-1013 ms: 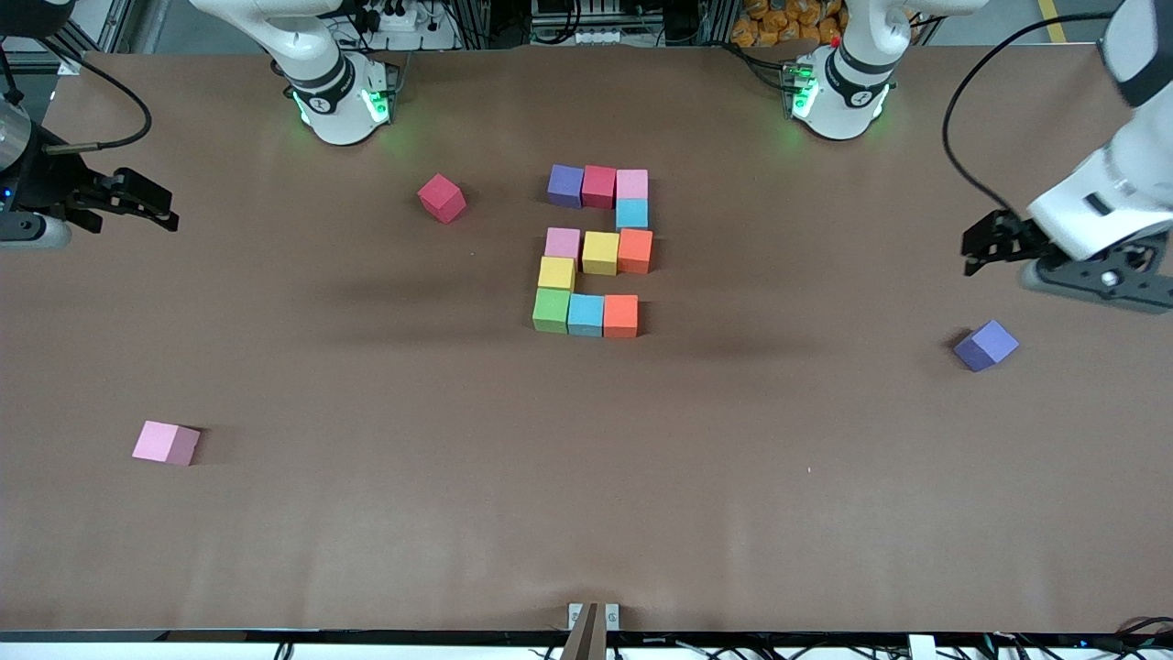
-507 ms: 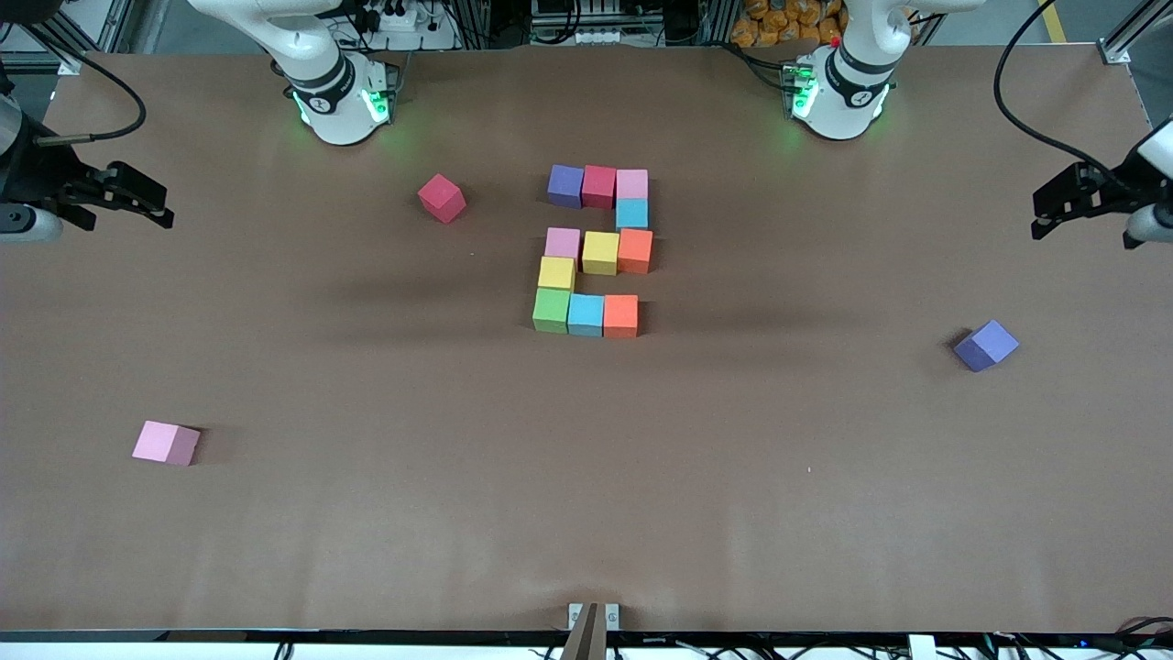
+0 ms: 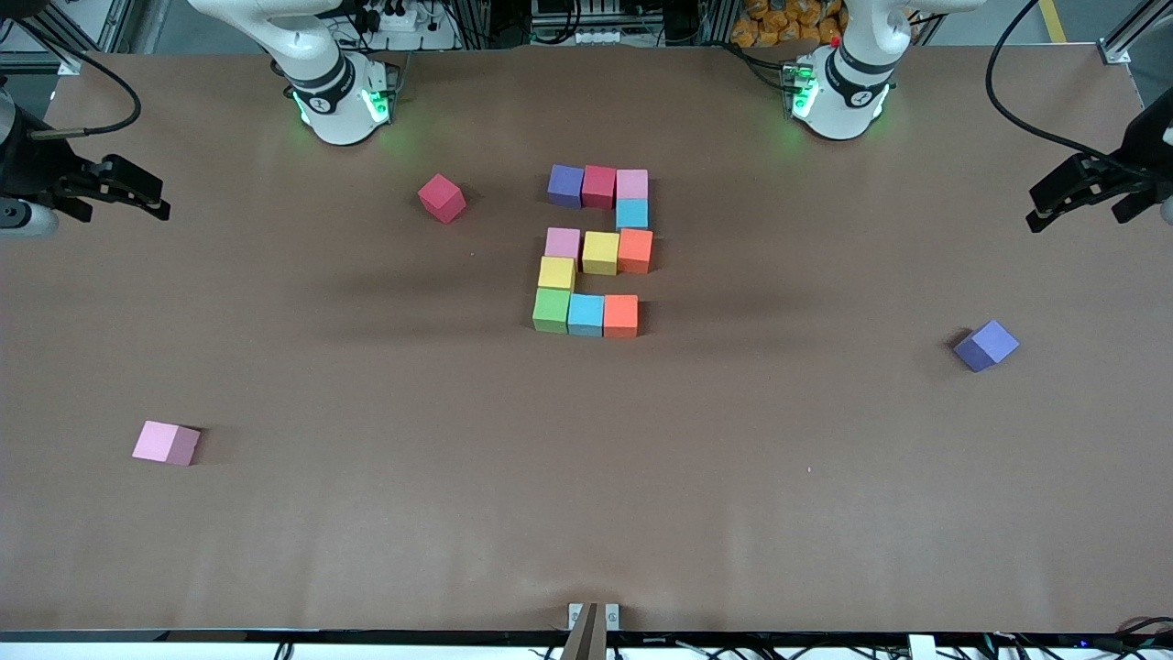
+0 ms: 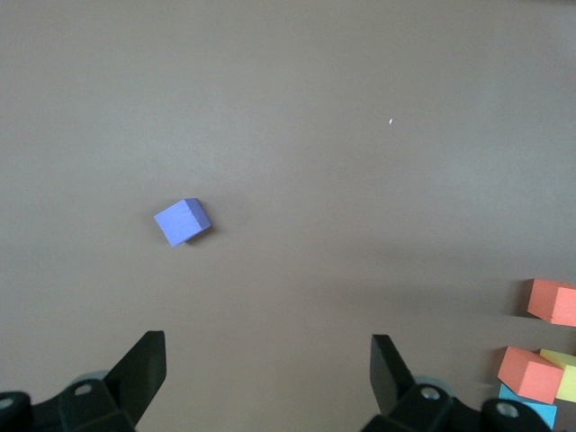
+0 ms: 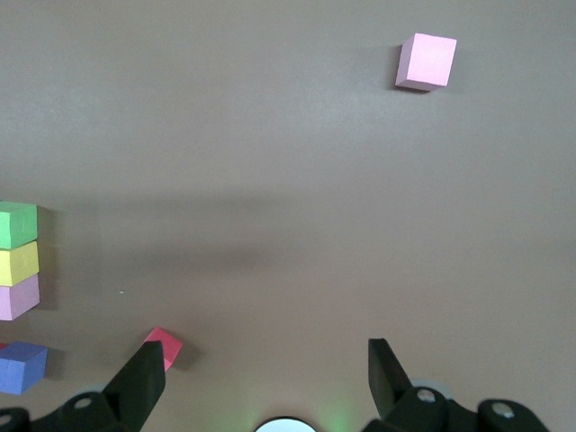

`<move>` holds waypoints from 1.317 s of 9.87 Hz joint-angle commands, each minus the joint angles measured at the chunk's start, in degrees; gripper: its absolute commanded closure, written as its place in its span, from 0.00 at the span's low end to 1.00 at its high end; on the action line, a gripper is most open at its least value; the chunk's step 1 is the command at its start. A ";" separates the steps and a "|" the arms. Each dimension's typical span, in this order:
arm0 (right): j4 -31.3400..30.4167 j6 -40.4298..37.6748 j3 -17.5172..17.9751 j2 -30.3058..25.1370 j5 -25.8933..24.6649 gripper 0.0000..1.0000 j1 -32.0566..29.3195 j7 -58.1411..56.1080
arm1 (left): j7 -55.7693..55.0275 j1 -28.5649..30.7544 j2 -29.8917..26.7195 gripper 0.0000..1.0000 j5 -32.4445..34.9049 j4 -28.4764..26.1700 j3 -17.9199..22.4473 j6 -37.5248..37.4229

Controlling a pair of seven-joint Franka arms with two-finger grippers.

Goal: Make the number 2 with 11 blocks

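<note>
Blocks (image 3: 594,252): whole "2" in front view only.

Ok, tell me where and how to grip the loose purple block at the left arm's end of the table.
Take the loose purple block from straight above, fingers on two opposite side faces. It lies flat but turned askew to the table edges, so rotate the left end effector to match. Nothing stands near it.

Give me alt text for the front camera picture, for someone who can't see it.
Eleven coloured blocks form a number 2 mid-table. Three spare blocks lie apart: red, pink and purple. The open left gripper and right gripper hang over the table's ends.
</note>
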 commanded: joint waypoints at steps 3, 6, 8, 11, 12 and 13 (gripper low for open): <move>1.14 -1.04 -0.31 0.28 -1.33 0.00 0.52 1.14 | -1.25 -2.99 -0.14 0.00 -0.96 -0.39 -0.13 2.18; 1.14 -1.21 -0.31 0.28 -1.16 0.00 0.61 1.49 | -0.90 3.32 0.92 0.00 -0.43 -0.13 -8.72 3.23; 1.06 -1.47 -0.31 -0.24 -1.07 0.00 0.61 1.49 | -0.82 6.12 1.18 0.00 -0.69 -0.13 -10.49 3.24; 0.79 -1.73 -0.31 -0.51 -1.07 0.00 0.61 1.49 | 0.15 8.17 1.27 0.00 -0.87 -0.04 -12.61 3.24; 0.88 -1.74 -0.31 -0.51 -1.07 0.00 0.61 1.49 | 0.15 8.25 1.27 0.00 -0.96 -0.04 -12.61 3.24; 0.88 -1.74 -0.31 -0.51 -1.07 0.00 0.61 1.49 | 0.15 8.25 1.19 0.00 -1.05 -0.04 -12.61 3.15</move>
